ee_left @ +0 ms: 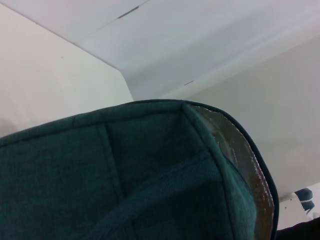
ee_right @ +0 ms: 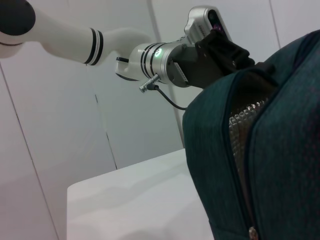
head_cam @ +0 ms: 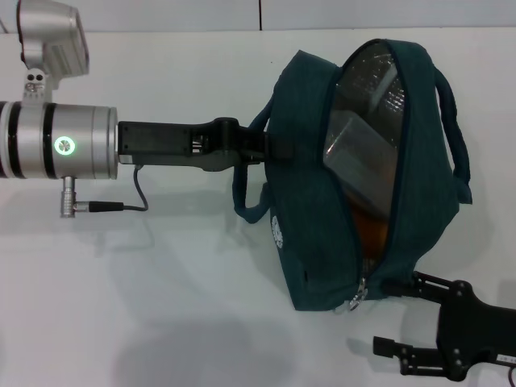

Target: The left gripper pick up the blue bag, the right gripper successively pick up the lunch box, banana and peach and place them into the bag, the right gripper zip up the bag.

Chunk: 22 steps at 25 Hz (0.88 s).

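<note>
Teal fabric fills the middle of the head view: the blue bag stands on the white table, its top zip mostly undone and the silver foil lining showing through the long opening. Inside, the lunch box leans tilted against the lining, and below it an orange-brown shape sits deeper in the bag, too shadowed to name. The zip's metal pull hangs at the near end of the opening.

Pale wall panels stand behind the table, plain and white.

From the robot's left, the left gripper reaches in level and is clenched on the bag's upper edge beside a loop handle; its wrist view shows the bag's seam and foil rim pressed close. The right gripper moves low at the near right, fingers spread apart, one fingertip just beside the zip pull, though I cannot tell whether it touches.
</note>
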Each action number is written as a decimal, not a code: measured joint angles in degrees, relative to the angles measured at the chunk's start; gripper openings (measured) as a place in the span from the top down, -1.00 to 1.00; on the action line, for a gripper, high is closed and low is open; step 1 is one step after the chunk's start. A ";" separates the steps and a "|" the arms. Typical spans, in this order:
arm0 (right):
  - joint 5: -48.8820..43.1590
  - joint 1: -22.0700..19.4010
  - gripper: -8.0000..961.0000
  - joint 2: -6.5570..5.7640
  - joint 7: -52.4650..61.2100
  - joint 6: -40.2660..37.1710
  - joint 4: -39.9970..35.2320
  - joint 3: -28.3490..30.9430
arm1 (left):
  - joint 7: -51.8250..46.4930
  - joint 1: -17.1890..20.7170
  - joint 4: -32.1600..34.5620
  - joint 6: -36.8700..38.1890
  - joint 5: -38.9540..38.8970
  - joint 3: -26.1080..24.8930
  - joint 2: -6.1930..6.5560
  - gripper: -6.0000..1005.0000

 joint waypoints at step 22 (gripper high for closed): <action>-0.53 9.58 -0.53 0.69 -3.21 4.41 8.39 -1.87 | 0.22 0.14 0.00 0.11 -0.13 0.34 -0.17 0.92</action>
